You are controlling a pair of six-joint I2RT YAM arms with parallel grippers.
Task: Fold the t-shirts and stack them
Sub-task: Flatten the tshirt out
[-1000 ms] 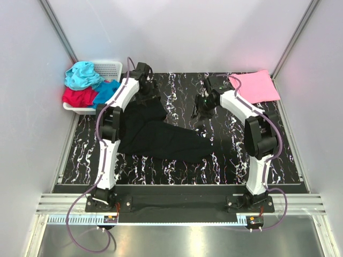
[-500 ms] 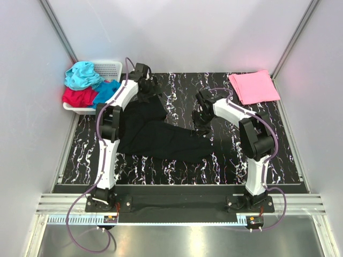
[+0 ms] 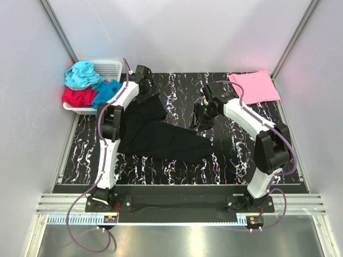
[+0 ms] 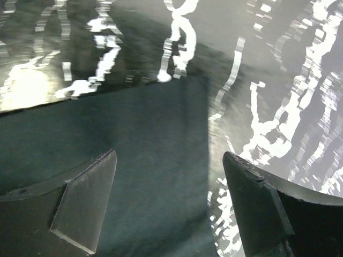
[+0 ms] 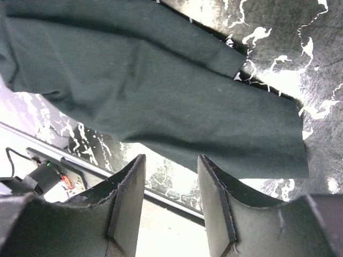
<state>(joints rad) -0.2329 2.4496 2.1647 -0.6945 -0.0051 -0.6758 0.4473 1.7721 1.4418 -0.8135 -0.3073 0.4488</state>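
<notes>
The black shirt point(image 3: 161, 136) lies centre-left in the top view, its long axis running upper left to lower right. The left gripper point(image 4: 169, 160), wide and empty, hovers over the shirt's upper-left end. The right gripper point(image 5: 171, 160), part open and empty, hovers over its right end.

The black t-shirt point(image 3: 161, 139) and the pink t-shirt point(image 3: 254, 85) are soft matt cloth, the marbled table point(image 3: 177, 171) is smooth and glossy, the lattice basket point(image 3: 111, 68) is white plastic

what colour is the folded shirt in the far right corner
The folded shirt is plain pink; the top view shows it best.
</notes>
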